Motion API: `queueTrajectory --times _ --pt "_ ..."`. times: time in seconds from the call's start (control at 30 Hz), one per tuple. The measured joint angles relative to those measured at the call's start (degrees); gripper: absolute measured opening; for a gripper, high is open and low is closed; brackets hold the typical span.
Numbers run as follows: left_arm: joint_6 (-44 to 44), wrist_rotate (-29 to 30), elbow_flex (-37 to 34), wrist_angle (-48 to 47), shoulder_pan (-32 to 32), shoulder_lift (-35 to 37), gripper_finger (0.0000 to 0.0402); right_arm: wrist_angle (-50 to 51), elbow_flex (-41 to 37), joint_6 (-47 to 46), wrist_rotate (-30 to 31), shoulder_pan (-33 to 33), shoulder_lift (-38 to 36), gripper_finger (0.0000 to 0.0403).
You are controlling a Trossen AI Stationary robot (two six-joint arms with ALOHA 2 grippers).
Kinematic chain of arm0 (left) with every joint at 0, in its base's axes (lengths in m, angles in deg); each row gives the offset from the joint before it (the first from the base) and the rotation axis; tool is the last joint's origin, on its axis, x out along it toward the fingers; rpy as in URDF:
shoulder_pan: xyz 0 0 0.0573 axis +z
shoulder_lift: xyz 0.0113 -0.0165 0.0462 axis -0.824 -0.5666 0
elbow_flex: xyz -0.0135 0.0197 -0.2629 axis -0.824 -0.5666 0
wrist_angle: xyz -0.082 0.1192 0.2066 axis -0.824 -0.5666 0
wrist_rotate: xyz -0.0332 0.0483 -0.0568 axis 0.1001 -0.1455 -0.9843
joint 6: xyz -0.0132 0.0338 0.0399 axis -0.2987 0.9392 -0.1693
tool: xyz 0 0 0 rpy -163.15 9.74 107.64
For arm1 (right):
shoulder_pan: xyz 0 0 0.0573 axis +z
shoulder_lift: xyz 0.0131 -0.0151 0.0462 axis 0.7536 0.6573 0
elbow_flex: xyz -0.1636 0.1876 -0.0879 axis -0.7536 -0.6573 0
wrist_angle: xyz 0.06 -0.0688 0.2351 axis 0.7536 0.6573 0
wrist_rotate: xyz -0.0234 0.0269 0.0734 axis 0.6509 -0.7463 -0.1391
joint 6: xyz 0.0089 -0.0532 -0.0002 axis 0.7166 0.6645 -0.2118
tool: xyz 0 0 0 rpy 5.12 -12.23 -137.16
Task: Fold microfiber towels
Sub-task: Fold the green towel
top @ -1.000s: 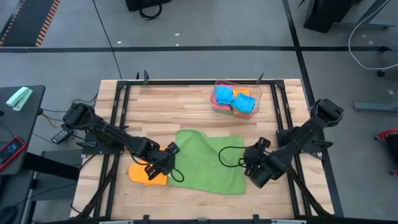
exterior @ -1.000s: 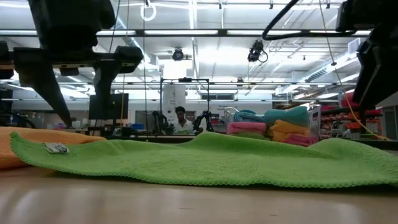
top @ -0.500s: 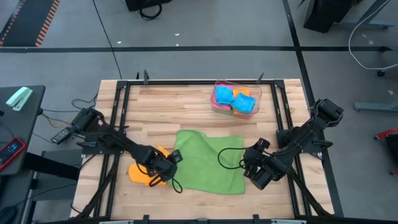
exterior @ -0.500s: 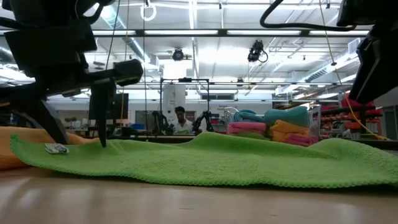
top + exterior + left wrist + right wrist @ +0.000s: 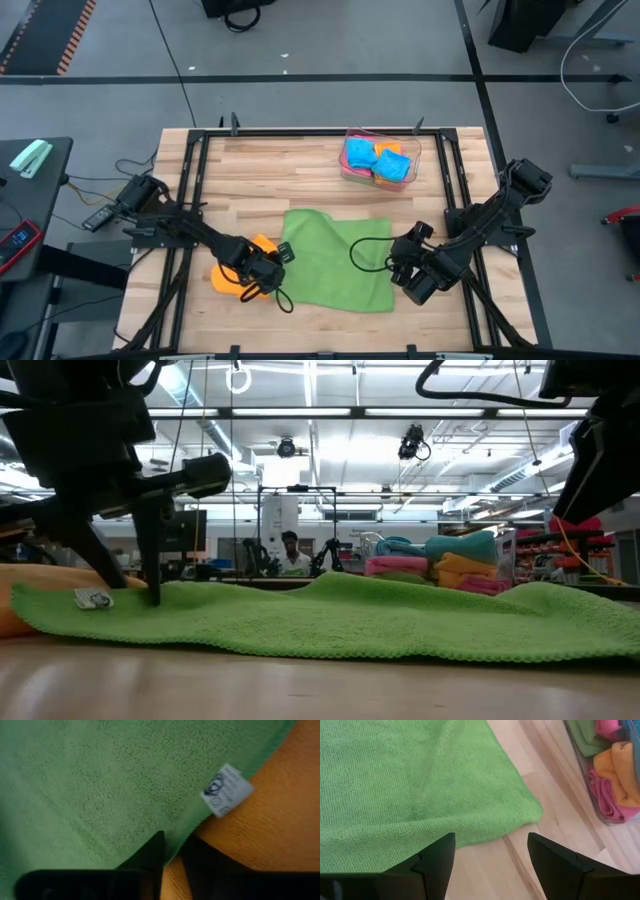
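On the wooden table (image 5: 300, 175), a green microfiber towel (image 5: 335, 260) lies spread flat in the front middle. Seen from above, its long axis runs roughly left to right, with the whole cloth turned slightly so its far left corner points toward the back of the table. Its left edge overlaps an orange towel (image 5: 225, 278), which sticks out toward the left arm. A small white care label (image 5: 226, 790) sits at that overlapping green edge.

The left gripper (image 5: 268, 268) is down at this left edge, its two dark fingers (image 5: 150, 857) drawn close together and closing around the green hem where it meets the orange cloth.

The right gripper (image 5: 403, 268) waits just beside the green towel's right edge, fingers spread wide, holding nothing.

Near the back right of the table stands a clear plastic tray (image 5: 415, 150). It holds a heap of bunched towels (image 5: 375, 160): sky blue on top, with orange, pink and green among them.
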Motion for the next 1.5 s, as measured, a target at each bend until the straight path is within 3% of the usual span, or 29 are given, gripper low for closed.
queueTrajectory --times 0.23,0.43,0.7,0.83,1.0,1.13,1.3,1.5 --pt "-2.71 -0.22 1.37 -1.87 -1.11 0.31 0.0009 -0.22 0.00 0.00 0.02 -0.04 0.00 0.0257" --pt "-6.91 -0.80 8.21 -8.71 -1.26 0.37 0.0024 -0.38 0.00 0.00 0.02 -0.04 0.00 0.0257" --pt "-4.20 -2.69 13.99 -13.74 -0.53 0.42 0.0008 -0.63 0.00 0.00 0.02 -0.04 0.00 0.0257" --pt "0.04 -2.73 16.30 -13.24 0.18 0.44 0.0016 -0.63 0.00 0.00 0.02 -0.07 0.00 0.0257" --pt "7.99 -2.87 16.64 -5.73 2.40 -0.42 0.0014 -1.73 0.00 0.04 1.79 -0.41 0.00 0.0257" --pt "14.07 -2.89 16.65 -1.01 4.08 -2.03 0.0007 -10.22 -0.10 4.08 4.72 -0.98 0.02 0.0257" --pt "19.16 -2.91 16.68 6.11 5.61 -5.24 0.0028 -29.30 -4.28 13.84 6.03 -0.92 0.28 0.0257" --pt "23.06 -3.01 16.62 14.52 6.32 -11.17 0.0017 -41.56 -11.86 10.30 6.58 -0.93 0.28 0.0257"
